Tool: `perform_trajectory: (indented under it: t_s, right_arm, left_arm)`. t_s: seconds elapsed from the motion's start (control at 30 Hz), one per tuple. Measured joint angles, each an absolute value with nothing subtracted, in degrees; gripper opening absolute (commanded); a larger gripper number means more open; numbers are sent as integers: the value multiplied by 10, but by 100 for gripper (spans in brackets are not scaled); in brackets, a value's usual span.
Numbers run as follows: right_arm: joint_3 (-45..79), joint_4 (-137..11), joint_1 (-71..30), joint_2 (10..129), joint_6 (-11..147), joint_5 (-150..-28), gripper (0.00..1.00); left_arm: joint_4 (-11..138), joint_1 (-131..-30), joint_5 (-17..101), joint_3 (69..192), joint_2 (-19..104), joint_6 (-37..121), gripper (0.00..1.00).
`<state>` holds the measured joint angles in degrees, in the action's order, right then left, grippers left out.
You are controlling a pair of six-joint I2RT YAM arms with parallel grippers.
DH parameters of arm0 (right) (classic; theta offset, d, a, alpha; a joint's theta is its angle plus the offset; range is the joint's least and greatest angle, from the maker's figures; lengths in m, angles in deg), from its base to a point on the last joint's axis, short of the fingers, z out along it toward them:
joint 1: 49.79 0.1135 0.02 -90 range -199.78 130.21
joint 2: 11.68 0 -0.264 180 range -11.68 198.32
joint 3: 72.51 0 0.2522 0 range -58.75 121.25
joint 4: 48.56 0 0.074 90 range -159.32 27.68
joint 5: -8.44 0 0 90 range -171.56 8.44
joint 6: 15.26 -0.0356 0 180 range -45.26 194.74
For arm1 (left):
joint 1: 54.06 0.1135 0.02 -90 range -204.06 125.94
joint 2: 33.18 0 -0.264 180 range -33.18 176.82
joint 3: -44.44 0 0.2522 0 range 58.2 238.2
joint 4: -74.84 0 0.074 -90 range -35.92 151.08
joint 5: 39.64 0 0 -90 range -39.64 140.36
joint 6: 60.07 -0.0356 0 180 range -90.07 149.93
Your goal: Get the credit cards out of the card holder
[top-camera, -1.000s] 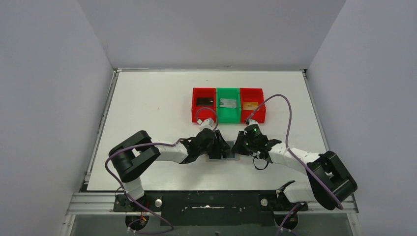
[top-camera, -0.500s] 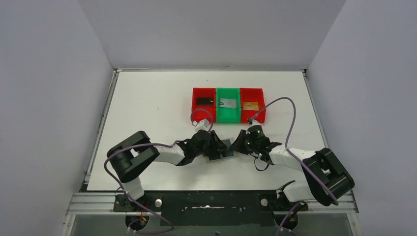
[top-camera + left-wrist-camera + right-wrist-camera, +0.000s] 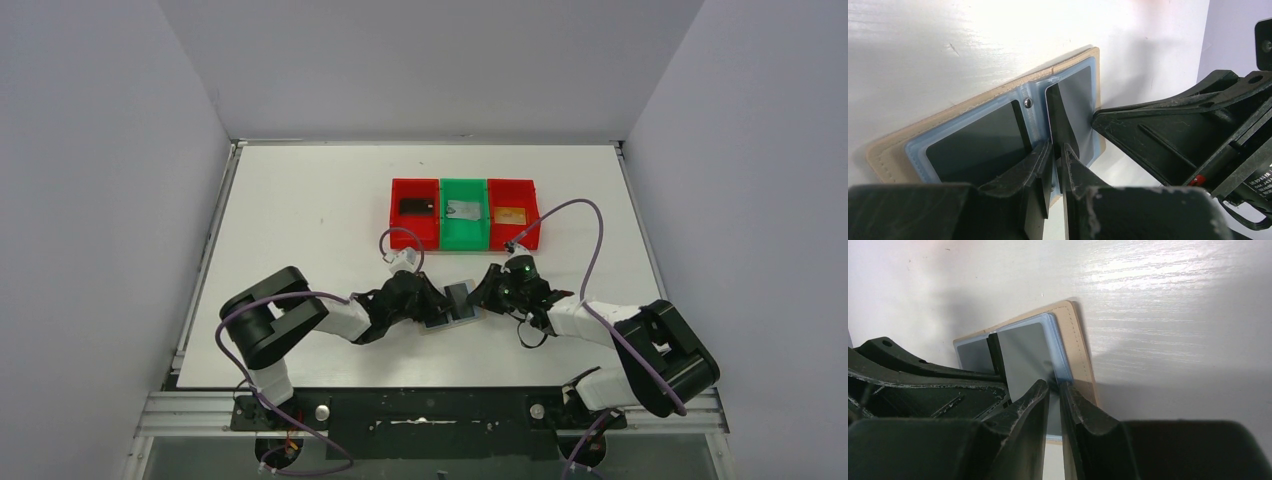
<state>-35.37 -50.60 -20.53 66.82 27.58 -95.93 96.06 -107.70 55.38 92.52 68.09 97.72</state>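
- On the far half of the white surface (image 3: 300, 220), three bins stand touching in a row.
- The left red bin (image 3: 394, 225) holds a black card (image 3: 417, 206), the green bin (image 3: 463, 241) a silver-grey card (image 3: 462, 210), and the right red bin (image 3: 532, 212) a gold-orange card (image 3: 509, 214).
- Nearer the arms, the card holder (image 3: 458, 298) lies open between the left gripper (image 3: 437, 308) and the right gripper (image 3: 480, 297), both at its edges.

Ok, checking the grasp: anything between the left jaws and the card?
Nothing visible. The left gripper has its jaws around the raised dark card; the right gripper pinches the card holder edge alongside.
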Motion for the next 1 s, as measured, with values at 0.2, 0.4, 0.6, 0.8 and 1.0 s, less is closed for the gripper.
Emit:
perform_trajectory:
  t_s: [0.2, 0.4, 0.6, 0.8, 1.0]
  right_arm:
    - [-354, -505, -206, 668, 276, -960, 18]
    - [-356, -501, -206, 668, 276, -960, 18]
    - [-357, -501, -209, 668, 275, -960, 18]
    - [-357, -503, -212, 666, 275, -957, 19]
    - [-356, -505, -213, 665, 275, -958, 19]
  left_arm:
    - [971, -1077, 542, 925, 682, 970, 17]
    - [994, -1077, 528, 925, 695, 968, 8]
    - [1007, -1075, 524, 925, 697, 970, 0]
    - [982, -1076, 524, 925, 676, 967, 0]
    - [951, -1076, 529, 911, 643, 963, 0]
